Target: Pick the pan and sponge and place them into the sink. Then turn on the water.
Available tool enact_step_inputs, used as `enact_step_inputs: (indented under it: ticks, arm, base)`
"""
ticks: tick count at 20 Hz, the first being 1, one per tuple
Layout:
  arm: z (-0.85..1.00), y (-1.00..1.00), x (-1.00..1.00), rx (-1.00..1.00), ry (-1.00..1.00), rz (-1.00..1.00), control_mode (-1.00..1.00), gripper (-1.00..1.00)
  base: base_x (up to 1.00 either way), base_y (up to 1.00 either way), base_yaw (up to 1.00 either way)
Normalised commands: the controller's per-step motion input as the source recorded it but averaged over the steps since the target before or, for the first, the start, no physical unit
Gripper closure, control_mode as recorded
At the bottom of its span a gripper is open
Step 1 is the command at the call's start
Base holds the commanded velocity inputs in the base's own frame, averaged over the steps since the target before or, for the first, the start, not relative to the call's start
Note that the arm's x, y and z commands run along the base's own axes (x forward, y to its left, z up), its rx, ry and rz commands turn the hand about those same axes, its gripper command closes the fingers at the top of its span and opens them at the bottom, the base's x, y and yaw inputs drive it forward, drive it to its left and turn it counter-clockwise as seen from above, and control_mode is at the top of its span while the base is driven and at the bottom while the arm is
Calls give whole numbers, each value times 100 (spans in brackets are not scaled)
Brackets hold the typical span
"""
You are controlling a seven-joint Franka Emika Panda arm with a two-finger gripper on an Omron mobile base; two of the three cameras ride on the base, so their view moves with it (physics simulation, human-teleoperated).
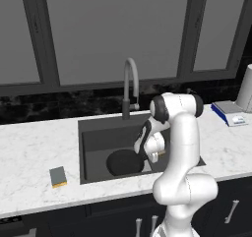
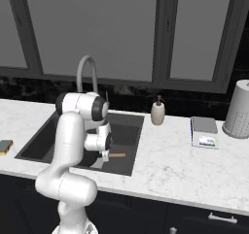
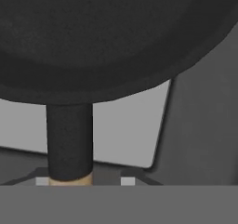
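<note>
The black pan [image 1: 123, 162] lies low in the dark sink [image 1: 96, 133], on the basin floor. Its wooden handle [image 2: 116, 155] points right, toward my gripper [image 1: 156, 155]. In the hand view the pan [image 3: 116, 37] looms close and its handle stem [image 3: 69, 139] runs down between my gripper's [image 3: 84, 181] tips, with a gap showing on the right side, so the jaws stand slightly open around it. The sponge [image 1: 58, 176] rests on the counter left of the sink, also visible as the sponge [image 2: 5, 146] at the far left edge. No water runs from the faucet [image 1: 129, 83].
A beige soap dispenser [image 2: 157, 112] stands behind the sink's right corner. A blue-and-white flat box [image 2: 204, 131] and a white cylinder [image 2: 238, 109] sit on the counter to the right. Dark windows back the white marble counter [image 1: 29, 152].
</note>
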Motion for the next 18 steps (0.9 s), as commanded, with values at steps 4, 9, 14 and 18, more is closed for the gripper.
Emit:
enact_step_inputs:
  ticks: [4, 9, 14, 18]
  arm:
    - [-4, 0, 1, 0, -1, 0, -100, -100]
    - [9, 0, -25, 0, -2, 0, -100, -100]
    - [78, 0, -27, 1, 0, -5, -100, -100]
    - [100, 0, -37, 10, 0, -8, -100, -100]
  base:
    - [0, 0, 0]
    - [0, 0, 0]
    - [0, 0, 0]
    - [0, 0, 0]
